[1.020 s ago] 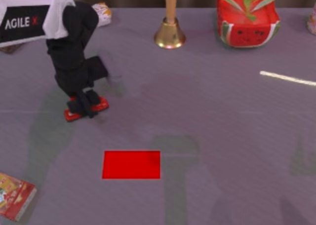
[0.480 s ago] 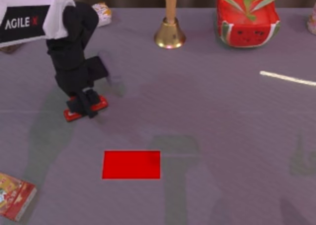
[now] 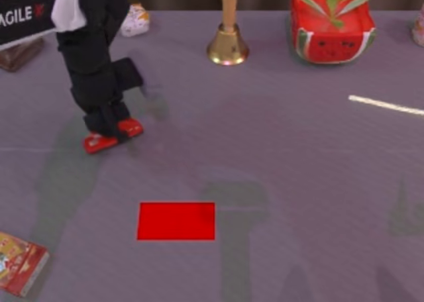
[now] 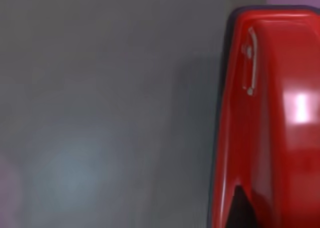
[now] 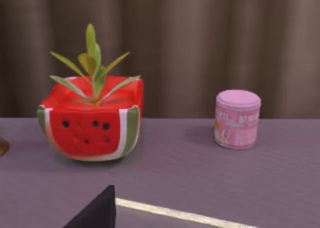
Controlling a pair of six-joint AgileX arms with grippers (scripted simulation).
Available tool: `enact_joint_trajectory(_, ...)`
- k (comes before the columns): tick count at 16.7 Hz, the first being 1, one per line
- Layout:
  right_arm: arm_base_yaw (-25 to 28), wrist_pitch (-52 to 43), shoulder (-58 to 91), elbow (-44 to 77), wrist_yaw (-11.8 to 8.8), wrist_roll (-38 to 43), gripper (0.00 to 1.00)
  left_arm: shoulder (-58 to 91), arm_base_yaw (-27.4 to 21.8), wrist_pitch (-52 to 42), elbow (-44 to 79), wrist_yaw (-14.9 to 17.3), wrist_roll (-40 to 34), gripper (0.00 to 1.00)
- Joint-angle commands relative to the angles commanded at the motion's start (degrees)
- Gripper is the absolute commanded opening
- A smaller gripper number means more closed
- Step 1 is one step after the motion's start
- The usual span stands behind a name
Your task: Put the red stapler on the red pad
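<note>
Surface: purple-grey table [image 3: 298,169] with a brown curtain behind it.
Clutter: brass bell [image 3: 227,47] and watermelon planter [image 3: 331,27] along the far edge, printed packet [image 3: 20,262] at the near left corner, pink can [image 5: 237,119] in the right wrist view.
Left gripper [image 3: 106,126]: at the table's left, fingers clamped across the middle of the red stapler [image 3: 112,135].
Stapler now: both red ends stick out past my fingers; in the left wrist view its glossy body fills the frame's edge. I cannot tell whether it is clear of the table.
Red pad [image 3: 176,220]: bare, nearer the front edge and to the right of the stapler, apart from it.
Handling, as I judge it: rigid, light, smooth shell, so it may slip or twist; a hold across the narrow middle keeps it balanced.
Right arm: parked off the table's right, its gripper out of the top view.
</note>
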Motion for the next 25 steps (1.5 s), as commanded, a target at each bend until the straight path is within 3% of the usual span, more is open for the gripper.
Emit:
enact_joint_trajectory(5, 0.0, 0.0, 0.0, 0.0, 0.0, 0.0, 1.00, -2.9, 0.6, -12.2, 8.6, -0.1, -0.2, 0.00)
enact_joint_trajectory(12, 0.0, 0.0, 0.0, 0.0, 0.0, 0.0, 1.00, -3.4, 0.2, -13.3, 9.5, -0.2, -0.7, 0.00)
enact_joint_trajectory(15, 0.0, 0.0, 0.0, 0.0, 0.0, 0.0, 1.00, -3.7, -0.9, -14.2, 9.4, -1.0, -5.8, 0.00)
enact_joint_trajectory(20, 0.0, 0.0, 0.0, 0.0, 0.0, 0.0, 1.00, -4.7, -4.0, -17.5, 9.0, -3.7, -26.7, 0.00)
enact_joint_trajectory(25, 0.0, 0.0, 0.0, 0.0, 0.0, 0.0, 1.00, -6.5, -8.3, -20.3, 6.0, -5.7, -62.1, 0.00)
